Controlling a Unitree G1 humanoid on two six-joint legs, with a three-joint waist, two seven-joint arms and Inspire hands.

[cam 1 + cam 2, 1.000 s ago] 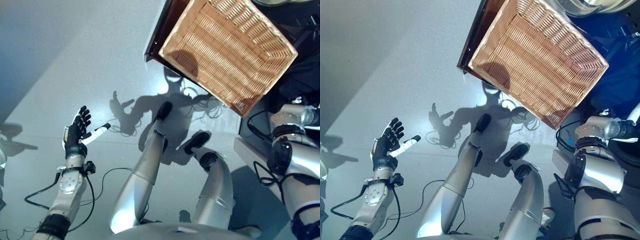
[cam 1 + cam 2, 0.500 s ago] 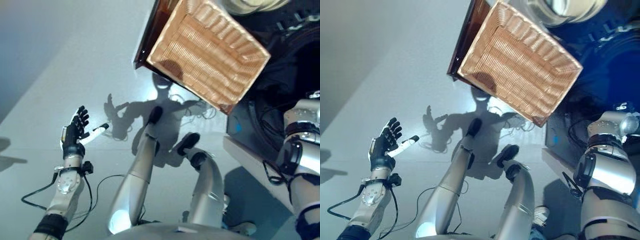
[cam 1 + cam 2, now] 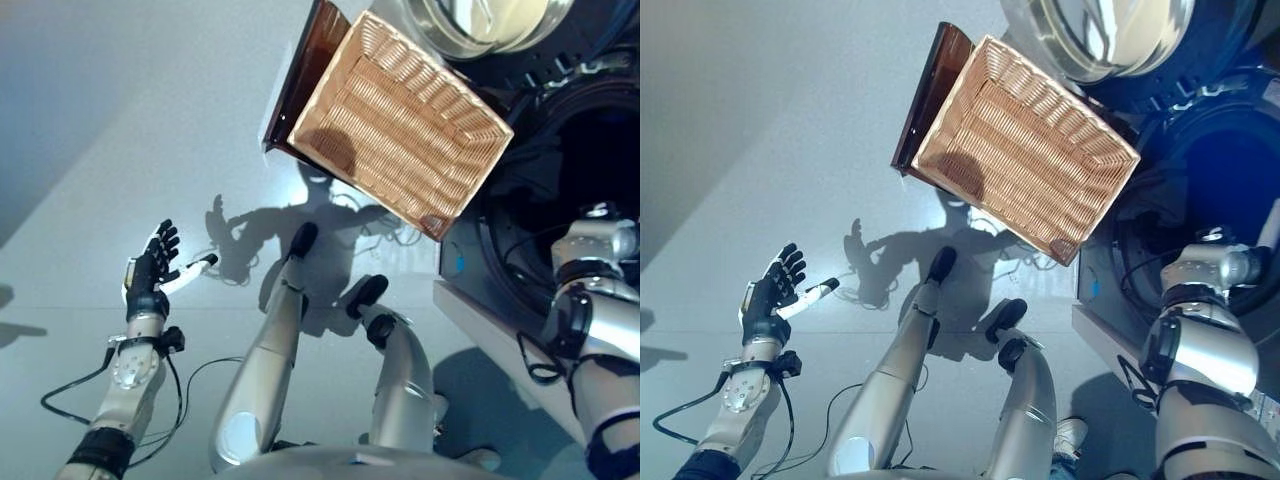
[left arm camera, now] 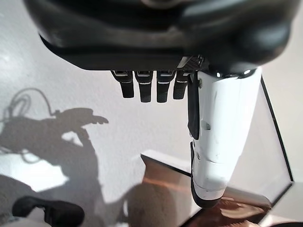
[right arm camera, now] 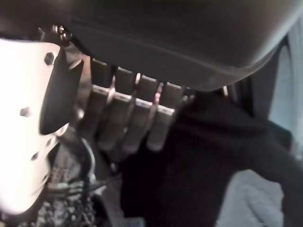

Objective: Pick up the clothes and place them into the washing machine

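Basket (image 3: 398, 127) is sitting on a stand (image 3: 296, 78) ahead of the robot, its right corner reaching just beside the washer (image 3: 560, 190). Washer is standing at the right, its door (image 3: 1108, 35) swinging open behind the basket. Right arm is reaching into the drum, right hand (image 5: 128, 118) lying among clothes (image 5: 199, 165) inside. Left hand (image 3: 152, 272) is hanging over the floor (image 3: 120, 120) at the left, well apart from the basket.

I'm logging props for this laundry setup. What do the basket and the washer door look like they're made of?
Basket: tan woven wicker or rattan by its ribbed weave, matte, holding nothing. Washer door: apparently a clear glass or plastic bowl in a shiny metallic ring, judging by its reflections.
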